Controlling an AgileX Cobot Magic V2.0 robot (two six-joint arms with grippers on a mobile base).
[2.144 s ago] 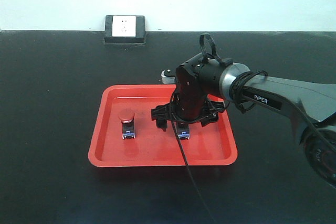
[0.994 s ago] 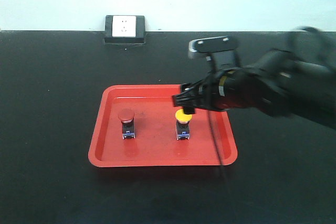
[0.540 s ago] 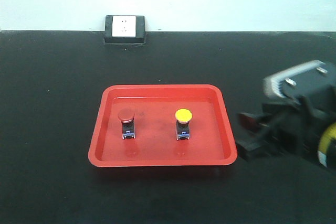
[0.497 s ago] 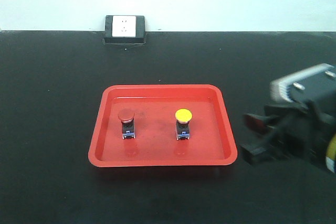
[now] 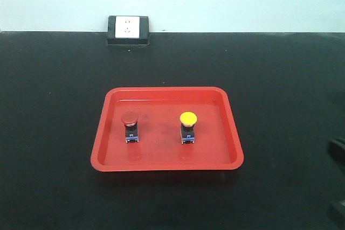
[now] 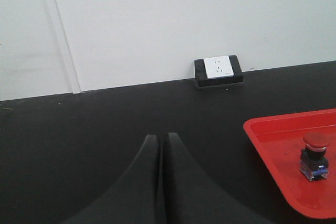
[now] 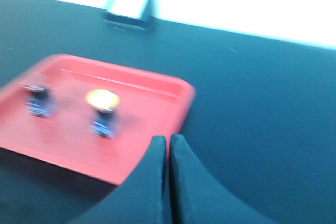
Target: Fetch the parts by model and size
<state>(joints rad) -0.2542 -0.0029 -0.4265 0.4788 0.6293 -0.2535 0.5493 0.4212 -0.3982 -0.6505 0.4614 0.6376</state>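
Standing upright in the shallow red plastic tray (image 5: 167, 162): red-capped push-button switch (image 5: 129, 126) left, yellow-capped push-button switch (image 5: 188, 126) right; nearest the right hand (image 7: 168, 153), upper left of its view, both hands closed, empty, left hand (image 6: 160, 153).

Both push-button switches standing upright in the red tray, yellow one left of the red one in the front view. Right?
Not quite. In the exterior front-facing view the yellow switch stands right of the red switch, not left. Both are upright in the red tray.
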